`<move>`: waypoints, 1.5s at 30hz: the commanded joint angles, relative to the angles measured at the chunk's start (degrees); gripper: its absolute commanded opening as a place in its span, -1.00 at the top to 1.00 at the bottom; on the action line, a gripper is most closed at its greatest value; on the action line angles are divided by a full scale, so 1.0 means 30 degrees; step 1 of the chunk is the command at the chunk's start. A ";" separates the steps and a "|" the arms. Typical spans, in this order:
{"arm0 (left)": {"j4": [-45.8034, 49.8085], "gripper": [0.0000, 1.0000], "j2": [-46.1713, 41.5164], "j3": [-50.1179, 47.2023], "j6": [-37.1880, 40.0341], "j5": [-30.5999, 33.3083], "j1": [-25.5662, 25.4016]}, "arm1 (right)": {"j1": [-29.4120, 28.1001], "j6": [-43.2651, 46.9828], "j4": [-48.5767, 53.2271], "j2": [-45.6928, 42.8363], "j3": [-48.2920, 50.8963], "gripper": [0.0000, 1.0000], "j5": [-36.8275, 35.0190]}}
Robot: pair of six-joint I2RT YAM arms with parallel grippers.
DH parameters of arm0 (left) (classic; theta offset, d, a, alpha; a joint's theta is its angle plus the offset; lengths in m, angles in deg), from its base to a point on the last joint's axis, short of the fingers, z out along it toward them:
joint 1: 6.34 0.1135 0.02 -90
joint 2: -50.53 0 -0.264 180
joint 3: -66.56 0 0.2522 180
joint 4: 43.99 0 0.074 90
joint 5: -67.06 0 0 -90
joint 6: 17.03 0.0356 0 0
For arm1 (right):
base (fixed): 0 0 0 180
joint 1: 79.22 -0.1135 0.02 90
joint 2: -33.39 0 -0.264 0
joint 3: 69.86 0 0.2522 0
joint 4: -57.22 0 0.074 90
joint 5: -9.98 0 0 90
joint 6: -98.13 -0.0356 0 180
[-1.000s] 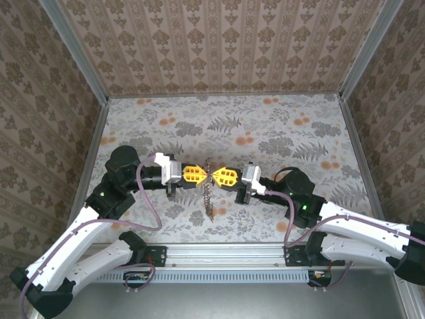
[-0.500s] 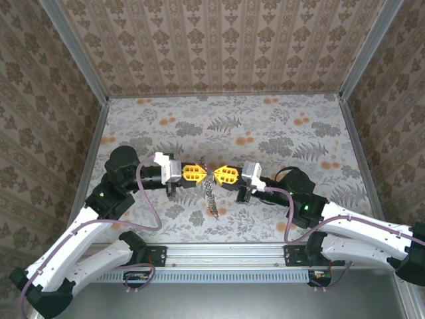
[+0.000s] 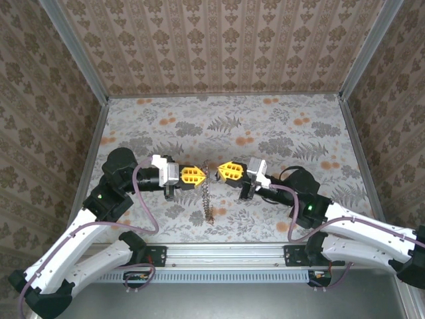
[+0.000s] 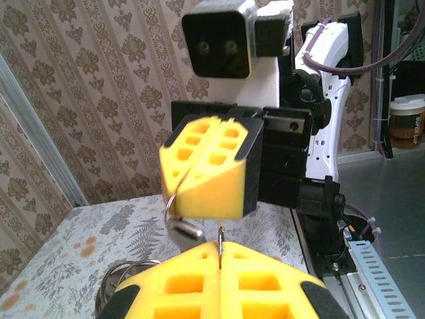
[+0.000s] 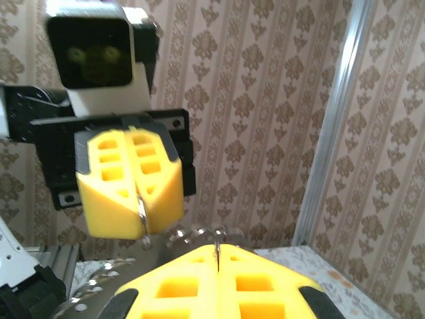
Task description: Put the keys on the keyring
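Note:
My left gripper (image 3: 202,175) and right gripper (image 3: 220,172) face each other with a small gap between their tips above the middle of the table, both shut. In the left wrist view my left gripper (image 4: 220,248) pinches a thin curved wire, seemingly of the keyring, seen edge-on. Facing it, the right gripper's yellow fingers (image 4: 212,169) hold a curved wire of the keyring (image 4: 170,194). In the right wrist view my right gripper (image 5: 218,252) is shut on that thin wire (image 5: 217,246). A chain (image 3: 208,199) hangs from between the tips down to the table.
The floral table (image 3: 299,133) is boxed in by patterned walls (image 3: 219,46) at the back and both sides. A metal rail (image 3: 219,256) runs along the near edge between the arm bases. More wire rings (image 4: 116,279) show low on the left in the left wrist view.
The right gripper has tilted and shifted slightly up and right. The left gripper has edged left. The hanging chain has swung a little.

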 commanded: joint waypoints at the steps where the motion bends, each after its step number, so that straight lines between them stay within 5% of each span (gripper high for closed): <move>1: -0.0886 1.00 -0.0189 -0.0091 0.0032 -0.0429 -0.0076 | -0.0015 0.0367 -0.1153 -0.0512 0.0156 1.00 0.1866; 45: -0.0826 1.00 -0.0112 -0.0044 -0.0026 -0.0720 -0.0142 | -0.0481 0.1348 -0.1704 0.0304 -0.0349 1.00 0.3455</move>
